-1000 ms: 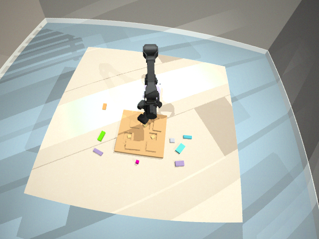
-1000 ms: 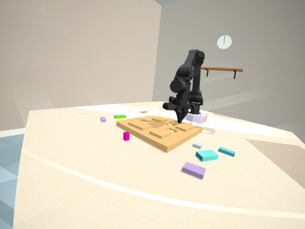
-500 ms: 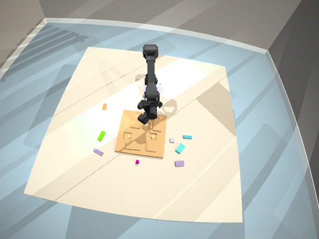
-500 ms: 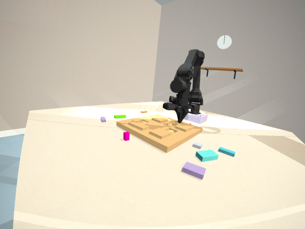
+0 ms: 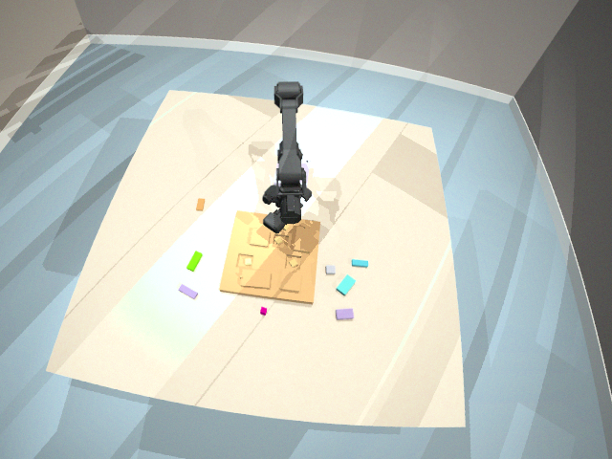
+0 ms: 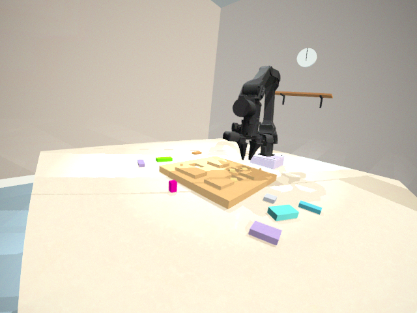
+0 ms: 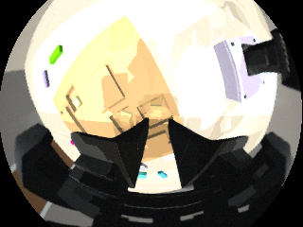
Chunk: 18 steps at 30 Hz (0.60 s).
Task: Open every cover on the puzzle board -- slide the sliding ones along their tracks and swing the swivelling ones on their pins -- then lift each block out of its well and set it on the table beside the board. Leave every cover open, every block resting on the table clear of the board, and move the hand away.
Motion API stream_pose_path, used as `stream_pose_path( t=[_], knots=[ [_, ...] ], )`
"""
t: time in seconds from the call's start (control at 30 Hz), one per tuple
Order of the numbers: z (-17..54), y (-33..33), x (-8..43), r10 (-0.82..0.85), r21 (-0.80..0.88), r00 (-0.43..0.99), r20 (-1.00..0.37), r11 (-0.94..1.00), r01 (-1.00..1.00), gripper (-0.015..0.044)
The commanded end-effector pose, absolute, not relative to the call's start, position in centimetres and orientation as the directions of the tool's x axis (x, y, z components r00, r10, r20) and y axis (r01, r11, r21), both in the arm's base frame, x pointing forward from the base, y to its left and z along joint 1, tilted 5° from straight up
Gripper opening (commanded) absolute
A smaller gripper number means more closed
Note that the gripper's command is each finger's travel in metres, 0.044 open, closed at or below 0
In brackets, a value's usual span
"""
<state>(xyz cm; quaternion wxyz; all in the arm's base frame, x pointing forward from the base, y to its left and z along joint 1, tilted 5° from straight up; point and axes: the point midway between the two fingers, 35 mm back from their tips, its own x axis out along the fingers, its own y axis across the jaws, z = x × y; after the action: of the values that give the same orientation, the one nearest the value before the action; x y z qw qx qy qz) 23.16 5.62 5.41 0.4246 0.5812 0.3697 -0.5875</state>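
The wooden puzzle board [image 5: 229, 282] [image 6: 229, 203] [image 7: 124, 40] lies flat, partly in shadow. Its same-coloured raised covers include a front-left one [image 5: 255, 279] [image 6: 190, 172], a front-right one [image 5: 291, 283] [image 6: 219, 182] and a back-left one [image 5: 258, 237] [image 6: 217, 163]. Small pale yellow blocks show in uncovered wells: a left one [image 5: 248, 261] [image 7: 76, 101], a right one [image 5: 294, 262] [image 7: 124, 116] and a back one [image 5: 279, 240] [image 7: 155, 113]. My gripper [image 6: 246, 158] [image 7: 158, 121] is partly open and empty, above the board's back edge. The arm hides its fingertips in the top view.
Left of the board lie an orange block [image 5: 200, 204], a green block [image 5: 194, 260] and a purple block [image 5: 187, 291]. A magenta block [image 5: 263, 310] stands in front. To the right are a grey block [image 5: 330, 270], two teal blocks and another purple block [image 5: 344, 314].
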Motion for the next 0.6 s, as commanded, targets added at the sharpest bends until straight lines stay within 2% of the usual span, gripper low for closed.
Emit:
stream_pose_path(
  t=[0.0,0.57],
  knots=[
    [7.9,5.7,23.2,-0.064,0.077,0.057,-0.996,-0.369,0.926,0.0144],
    [5.8,5.5,23.3,-0.064,0.077,0.057,-0.996,-0.369,0.926,0.0144]
  ],
)
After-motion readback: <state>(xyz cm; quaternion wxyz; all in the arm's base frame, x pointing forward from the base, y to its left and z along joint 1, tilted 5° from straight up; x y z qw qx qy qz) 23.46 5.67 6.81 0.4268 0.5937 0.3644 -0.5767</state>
